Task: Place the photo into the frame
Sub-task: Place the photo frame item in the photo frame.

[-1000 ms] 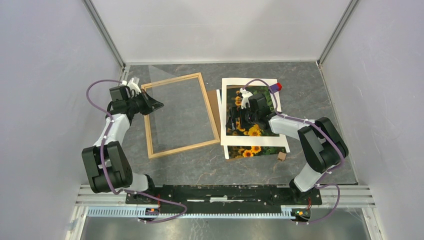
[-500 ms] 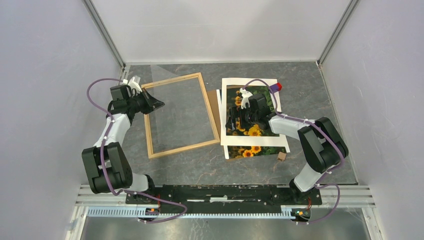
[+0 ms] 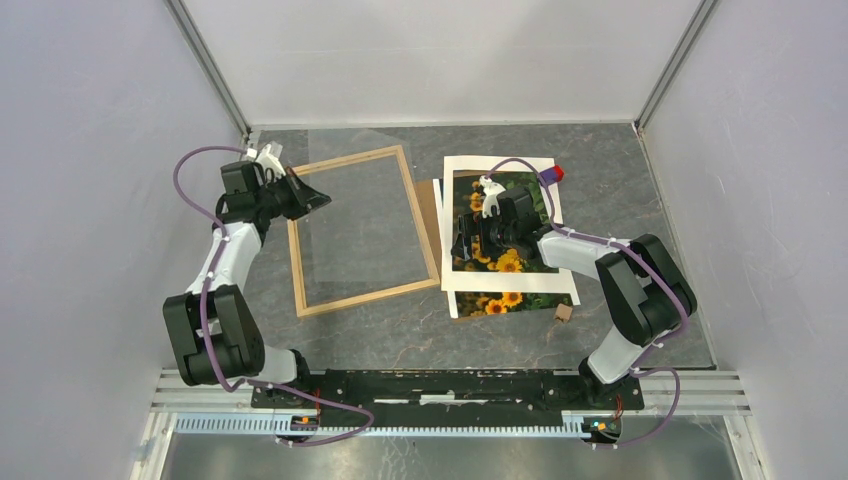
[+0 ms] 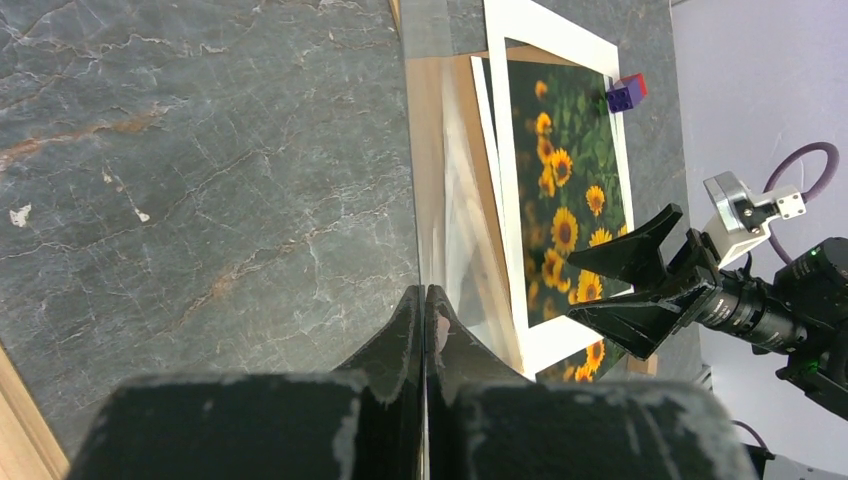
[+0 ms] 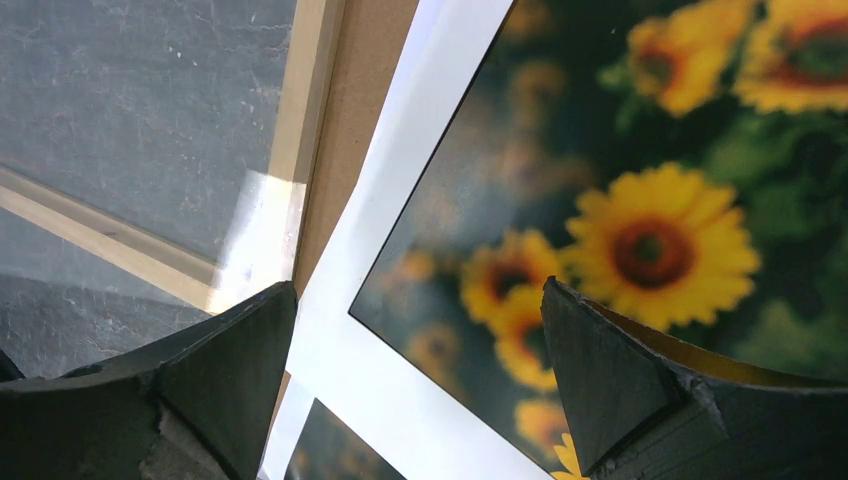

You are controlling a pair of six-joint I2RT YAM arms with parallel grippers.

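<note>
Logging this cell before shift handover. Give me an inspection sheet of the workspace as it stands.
Surface: grey marbled tabletop.
Job's things: frame lies flat on the left; photo lies on the right under a white mat, with a brown backing board showing beside it.
Clutter: red-blue block; small brown cube.
Grippers: left gripper has its fingers shut on a clear sheet; right gripper is open above the mat.
Cables: purple cables loop off both arms; no snag seen.
Surroundings: pale walls; nothing else seen.

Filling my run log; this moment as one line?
left hand: shut on clear sheet | right hand: open over photo | frame: on table, photo not in
</note>
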